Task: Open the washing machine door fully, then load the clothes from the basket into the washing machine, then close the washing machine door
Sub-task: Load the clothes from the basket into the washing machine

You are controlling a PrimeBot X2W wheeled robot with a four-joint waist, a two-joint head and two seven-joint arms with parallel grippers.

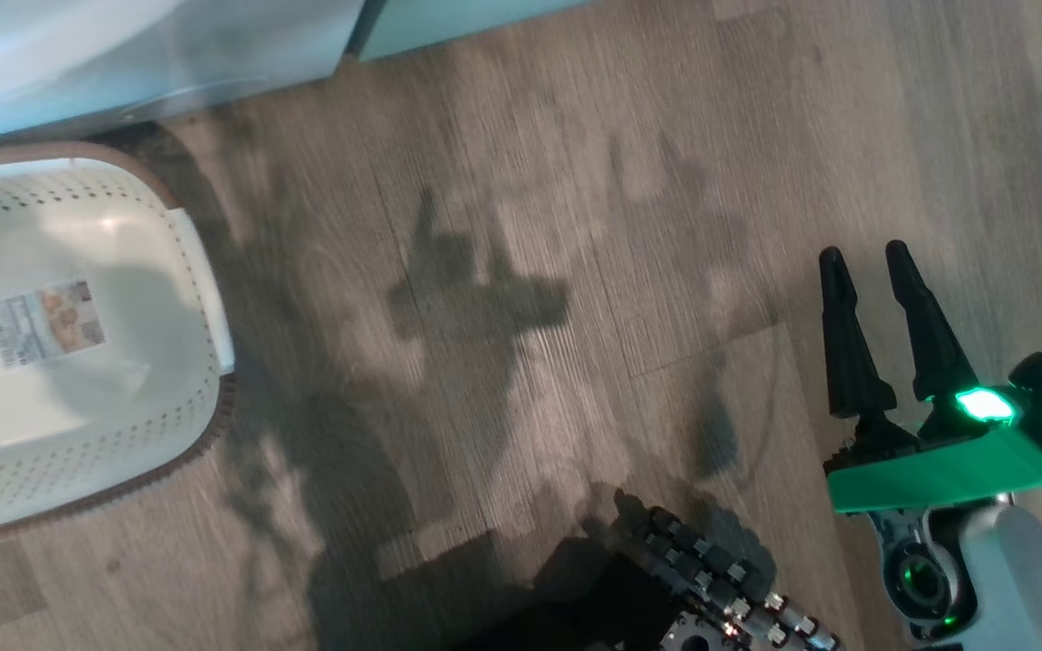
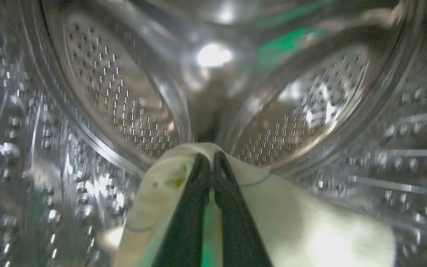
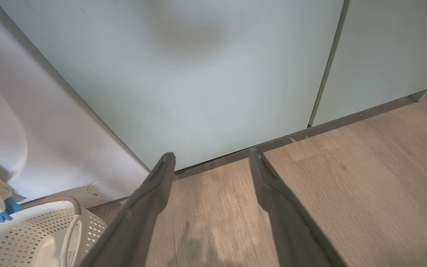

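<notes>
Left gripper (image 2: 210,157) pinches clothes (image 2: 302,226), seemingly inside drum (image 2: 117,104) (blurry); right gripper (image 1: 865,253) gapes over floor (image 1: 530,181).

Home laundry corner: steel washer drum (image 2: 117,104), perforated basket (image 1: 105,443), wood-look floor (image 1: 575,181), pale cabinet panels (image 3: 198,74)

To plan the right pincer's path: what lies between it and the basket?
In the head view the stretch between the right pincer and the basket is bare wooden floor, crossed by shadows.
</notes>
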